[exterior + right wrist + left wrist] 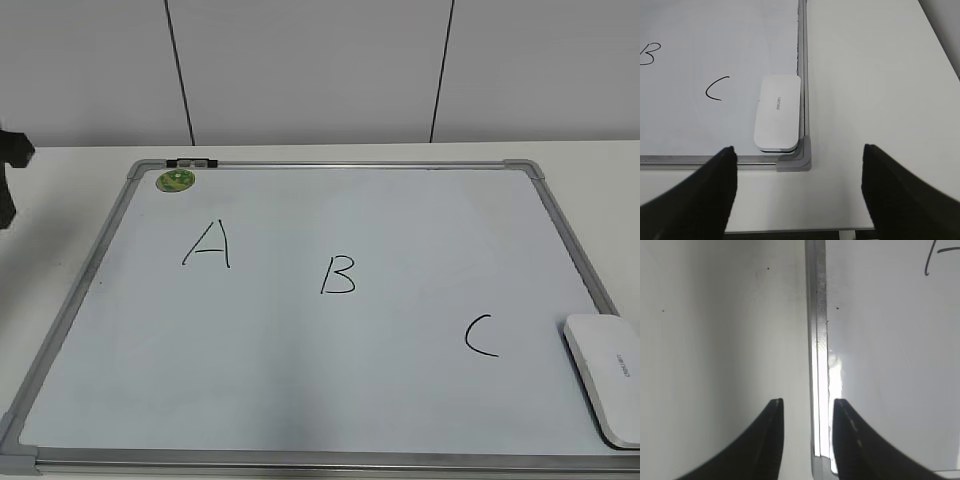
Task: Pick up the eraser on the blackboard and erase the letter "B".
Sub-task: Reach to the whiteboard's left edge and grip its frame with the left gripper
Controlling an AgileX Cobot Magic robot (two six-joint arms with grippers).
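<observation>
The blackboard (400, 400) is a white board with a silver frame, lying flat on the table. The black letter "B" (338, 275) is near its middle, between "A" (208, 245) and "C" (481, 336). The white eraser (605, 375) lies in the board's near right corner. In the right wrist view the eraser (777, 112) lies beside the frame, with "C" (717, 88) and part of "B" (649, 54) to its left. My right gripper (799, 147) is wide open and empty, hovering just short of that corner. My left gripper (808, 402) is empty with a narrow gap, over the board's left frame (816, 315).
A green round sticker (175, 180) and a small black clip (192, 162) sit at the board's far left corner. A dark part of the left arm (10, 170) shows at the left edge. White table (865, 75) surrounds the board; its front edge is close below the right gripper.
</observation>
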